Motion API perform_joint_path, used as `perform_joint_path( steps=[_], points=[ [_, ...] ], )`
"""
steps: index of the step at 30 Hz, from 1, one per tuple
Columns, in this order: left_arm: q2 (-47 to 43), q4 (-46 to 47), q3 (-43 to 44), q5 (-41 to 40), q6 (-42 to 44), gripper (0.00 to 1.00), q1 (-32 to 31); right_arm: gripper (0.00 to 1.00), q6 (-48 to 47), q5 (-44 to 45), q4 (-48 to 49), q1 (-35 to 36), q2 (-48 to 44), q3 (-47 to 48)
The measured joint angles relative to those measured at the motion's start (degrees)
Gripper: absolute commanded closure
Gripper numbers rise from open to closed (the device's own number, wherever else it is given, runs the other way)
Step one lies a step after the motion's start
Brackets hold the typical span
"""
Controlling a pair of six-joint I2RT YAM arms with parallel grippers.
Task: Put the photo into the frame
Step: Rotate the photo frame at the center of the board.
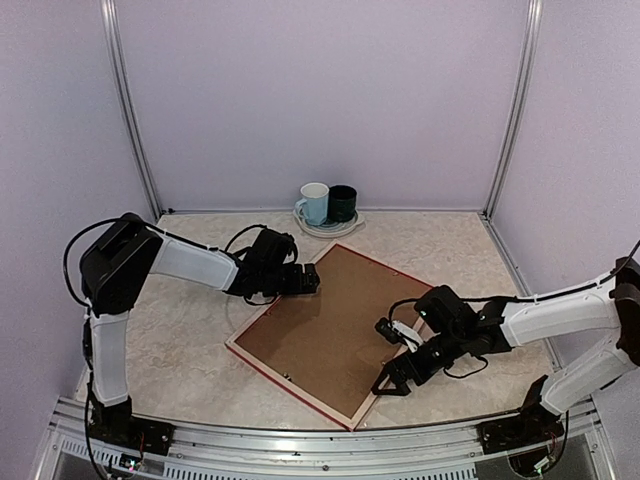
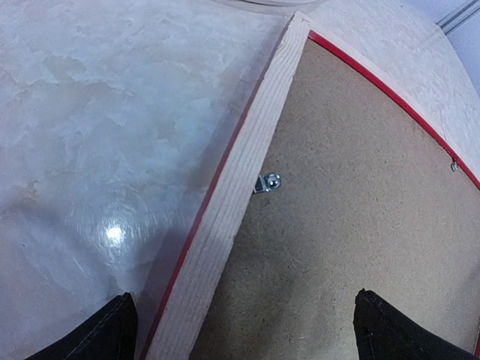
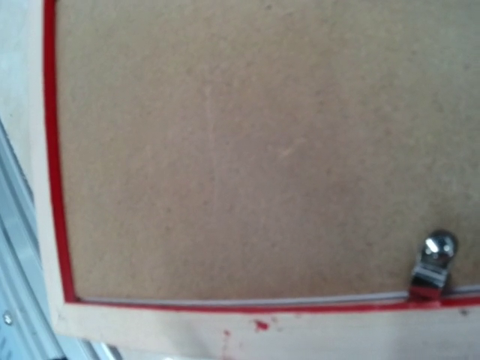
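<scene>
Top external view, from the left: my left hand (image 1: 303, 282) sits at the upper-left edge of the frame (image 1: 290, 385), its fingers spread as wide as they go and gripping nothing. The frame lies back up on the marble-patterned table (image 1: 190, 330), turned like a diamond in the middle of the picture. A brown backing board (image 1: 325, 330) fills its opening; whether the photo lies under it I cannot tell. Behind the frame's top corner a pale blue mug (image 1: 314, 203) and a dark green mug (image 1: 342, 203) stand touching on a plate (image 1: 352, 226). At the frame's lower-right edge my right hand (image 1: 388, 357) hangs over the rail, also fully spread and empty.

Left wrist view: the hand (image 2: 247, 337) straddles the pale wood rail, one fingertip (image 2: 109, 334) over the table, the other over the board, with a metal turn clip (image 2: 268, 182) just ahead. Right wrist view: a board corner, red inner lip, and another clip (image 3: 435, 259) at lower right.
</scene>
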Motion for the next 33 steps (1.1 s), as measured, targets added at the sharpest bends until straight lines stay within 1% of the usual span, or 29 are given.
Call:
perform_joint_path(
  steps=[5, 9, 14, 17, 20, 23, 25, 29, 33],
  points=[
    [-4.1, -1.1, -3.9, 1.7, -0.9, 0.01, -0.4, 0.01, -0.3, 4.9, -6.1, 0.0, -4.7, 0.4],
    [-9.1, -3.1, -5.2, 0.7, -0.9, 0.01, -0.4, 0.01, 0.2, 8.1, -9.9, -1.0, -9.0, 1.5],
    [-17.3, -4.0, -6.7, -1.4, -1.0, 0.01, -0.4, 0.01, 1.1, 12.2, -14.0, -2.9, -9.7, 3.8],
    [-22.9, -4.0, -10.3, -2.5, -2.0, 0.01, -0.7, 0.01, 1.6, 14.6, -16.2, -4.3, -10.1, 5.7],
    [-28.0, -5.1, -15.0, -4.6, -3.9, 0.01, -2.0, 0.01, 1.6, 16.3, -16.7, -8.3, -10.7, 8.0],
    [-33.7, -7.2, -21.4, -7.5, -6.7, 0.01, -4.8, 0.01, 1.4, 17.6, -15.8, -13.9, -10.7, 10.3],
    [-36.5, -8.8, -24.0, -8.8, -8.4, 0.01, -7.7, 0.01, 0.8, 18.3, -15.1, -17.4, -10.0, 12.0],
    [-43.2, -12.6, -29.4, -11.0, -13.2, 0.01, -12.2, 0.01, -0.6, 18.6, -12.8, -23.0, -5.1, 16.2],
    [-49.4, -17.4, -33.5, -13.0, -19.8, 0.01, -16.3, 0.01, -1.4, 18.6, -9.9, -27.6, 1.7, 20.3]
  ],
)
